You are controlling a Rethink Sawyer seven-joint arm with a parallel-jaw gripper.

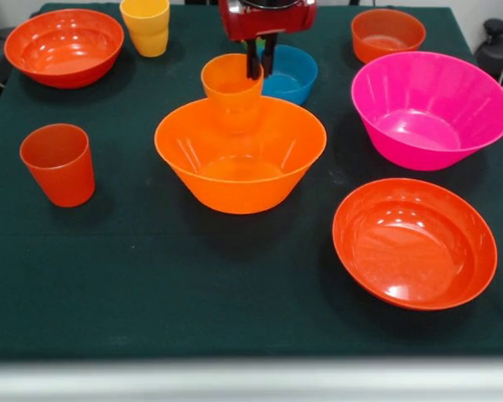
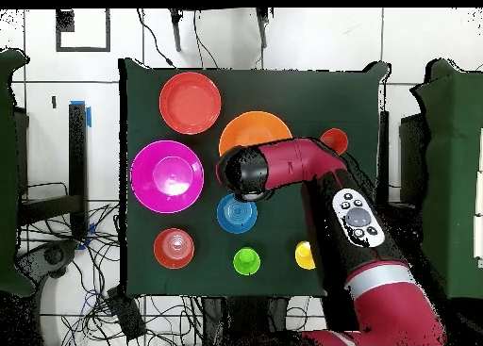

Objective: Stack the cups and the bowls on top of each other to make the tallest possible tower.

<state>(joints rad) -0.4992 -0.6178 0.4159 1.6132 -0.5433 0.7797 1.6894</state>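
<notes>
My gripper (image 1: 261,63) is shut on the rim of an orange cup (image 1: 231,84), one finger inside and one outside. It holds the cup upright at the far rim of the large orange bowl (image 1: 241,159), whose far wall is behind the cup's lower part. The small blue bowl (image 1: 292,75) sits just behind. In the overhead view the wrist (image 2: 243,173) covers the cup, between the orange bowl (image 2: 255,130) and the blue bowl (image 2: 236,213). No stack stands on the table.
The magenta bowl (image 1: 432,109), a wide red-orange bowl (image 1: 415,243) and the small red-orange bowl (image 1: 387,33) are at the right. Another wide red-orange bowl (image 1: 64,46), a yellow cup (image 1: 146,25) and a red-orange cup (image 1: 59,165) are at the left. A green cup (image 2: 246,261) stands near the robot.
</notes>
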